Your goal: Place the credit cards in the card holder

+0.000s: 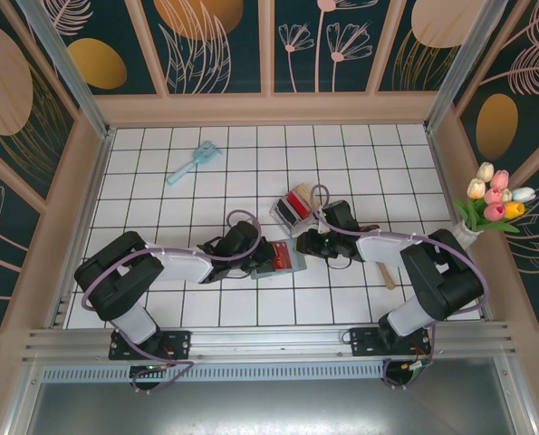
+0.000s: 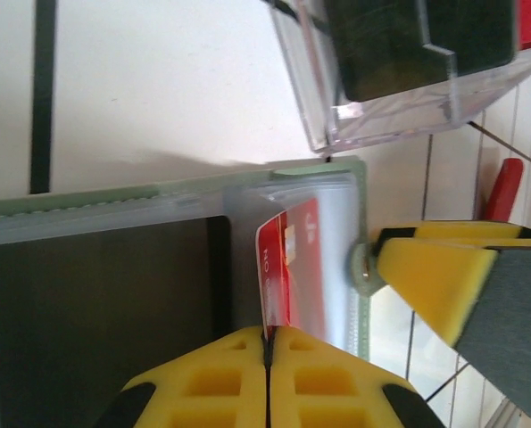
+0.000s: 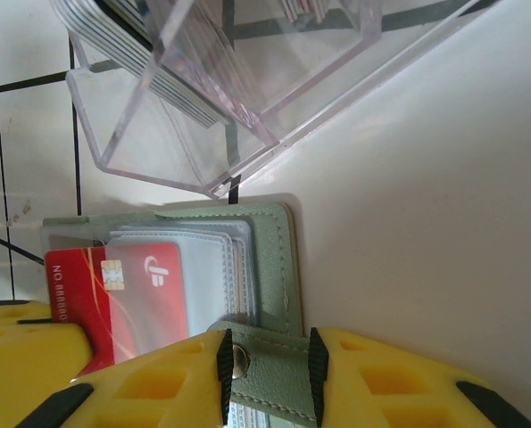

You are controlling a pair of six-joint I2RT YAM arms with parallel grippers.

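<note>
White tiles with dark grout cover the table point(image 1: 251, 149), and flower-painted panels wall it in. From above we see a pale blue brush point(image 1: 194, 163) lying far back on the left and a bunch of tulips point(image 1: 494, 201) at the right edge.

Both arms meet near the middle of the table, over the open green card holder point(image 1: 283, 261). Just behind it stands a clear plastic box point(image 1: 290, 208) with more cards on edge inside.

In the left wrist view, the left gripper point(image 2: 267, 357) is clenched, its yellow fingertips pressed together on the near end of a red card point(image 2: 292, 267). The card's far end sits in a clear sleeve of the card holder point(image 2: 158, 194), and the card is tilted up on its long edge.

In the right wrist view, the right gripper point(image 3: 267, 374) grasps the card holder point(image 3: 269, 250) by its snap strap point(image 3: 265, 361), one finger on each side of the strap. The red card point(image 3: 131, 285) lies partly under the sleeve, chip and logo showing. The clear plastic box point(image 3: 203, 89) rests just beyond the holder's edge, not touching it as far as we can tell.
</note>
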